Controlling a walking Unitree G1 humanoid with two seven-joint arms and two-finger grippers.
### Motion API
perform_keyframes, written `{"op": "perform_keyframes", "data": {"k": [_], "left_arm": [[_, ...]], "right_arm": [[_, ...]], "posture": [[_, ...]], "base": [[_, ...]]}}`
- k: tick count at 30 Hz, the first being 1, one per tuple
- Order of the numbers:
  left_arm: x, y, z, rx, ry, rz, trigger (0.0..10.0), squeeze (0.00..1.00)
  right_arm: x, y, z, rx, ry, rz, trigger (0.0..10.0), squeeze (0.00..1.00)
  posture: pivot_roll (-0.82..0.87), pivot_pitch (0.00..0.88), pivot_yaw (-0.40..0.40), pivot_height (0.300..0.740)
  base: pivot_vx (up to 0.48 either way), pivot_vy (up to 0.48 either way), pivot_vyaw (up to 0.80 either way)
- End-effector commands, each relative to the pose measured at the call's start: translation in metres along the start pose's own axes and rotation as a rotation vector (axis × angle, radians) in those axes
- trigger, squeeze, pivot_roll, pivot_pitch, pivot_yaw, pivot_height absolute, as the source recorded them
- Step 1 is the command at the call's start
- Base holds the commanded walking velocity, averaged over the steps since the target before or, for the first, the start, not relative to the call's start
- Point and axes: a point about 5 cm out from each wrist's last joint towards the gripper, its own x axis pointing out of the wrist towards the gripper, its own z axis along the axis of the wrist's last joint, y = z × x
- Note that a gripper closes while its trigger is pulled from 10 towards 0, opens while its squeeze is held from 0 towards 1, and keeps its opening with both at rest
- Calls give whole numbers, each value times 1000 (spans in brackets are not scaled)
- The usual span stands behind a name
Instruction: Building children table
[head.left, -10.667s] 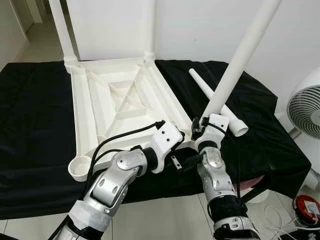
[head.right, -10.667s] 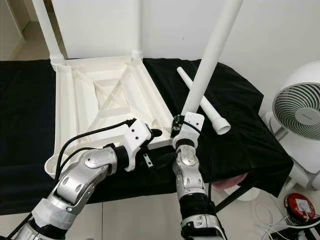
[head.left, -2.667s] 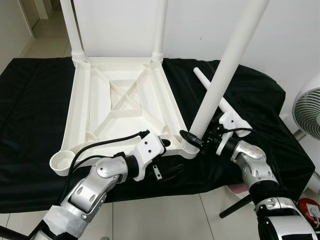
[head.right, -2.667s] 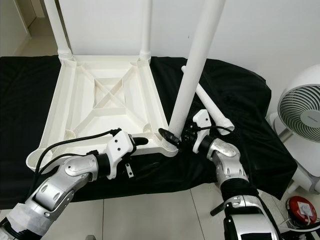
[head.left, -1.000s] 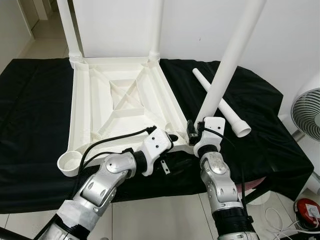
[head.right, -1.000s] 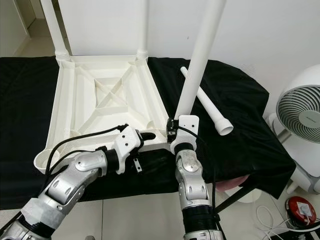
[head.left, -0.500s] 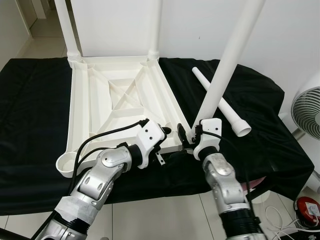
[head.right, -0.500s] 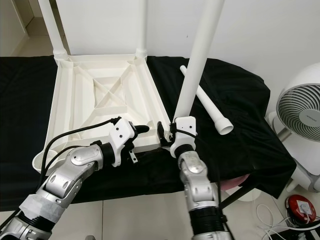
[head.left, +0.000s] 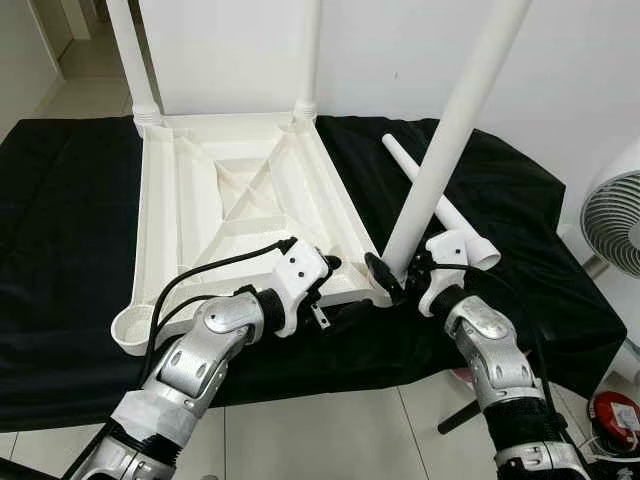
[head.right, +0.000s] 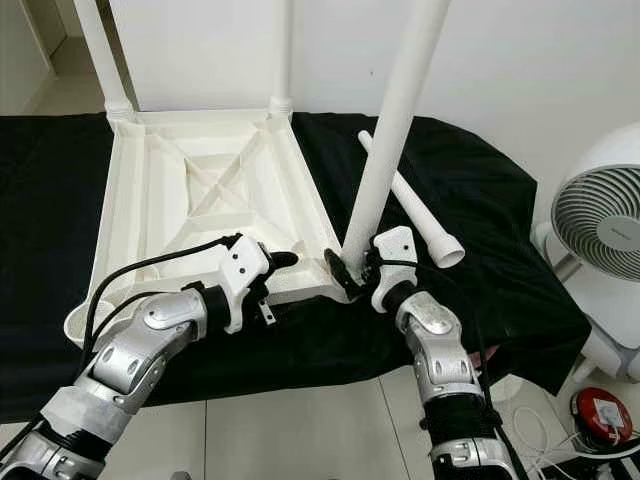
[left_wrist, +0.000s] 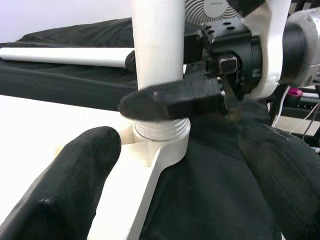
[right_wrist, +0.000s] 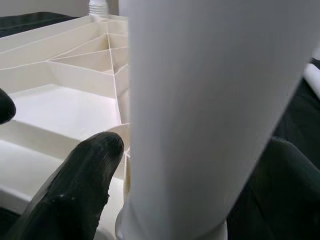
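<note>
Right claw (head.left: 392, 277) is open around the base of the white leg (head.left: 450, 140), which stands upright in the near right corner socket of the upturned tabletop (head.left: 230, 215). Left claw (head.left: 333, 263) sits just beside that corner, fingers (left_wrist: 70, 190) spread wide and empty (threaded collar visible between them). Beyond, a loose leg (head.left: 440, 205) lies on the black-draped surface (head.left: 60, 200); two fitted legs (head.left: 308, 50) stand at the far corners.

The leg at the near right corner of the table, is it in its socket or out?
In, and upright. The leg's threaded end sits in the corner socket; threads still show above the rim.
</note>
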Motion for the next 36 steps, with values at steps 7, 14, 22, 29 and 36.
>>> {"op": "perform_keyframes", "data": {"k": [7,14,22,29,36], "left_arm": [[-4,-2,9,-7,-8,-98,10000,0],[-4,-4,14,-11,-35,-125,10000,0],[-2,-9,11,-19,-34,-138,10000,0],[1,-17,9,-90,-63,-126,10000,0],[0,-17,9,-101,-63,-108,10000,0]], "right_arm": [[1,-6,4,-29,4,121,0,0],[3,-15,13,-71,-28,170,0,0],[2,-15,6,-60,14,57,10000,0],[-5,-3,-17,56,94,-210,10000,0],[-5,18,-24,136,110,-375,10000,0]], "posture": [[-74,0,-43,740],[-81,0,-37,740],[-103,0,-50,740],[-109,0,-65,740],[-97,0,-71,740]], "base": [[0,0,0],[0,0,0],[0,0,0],[0,0,0],[0,0,0]]}}
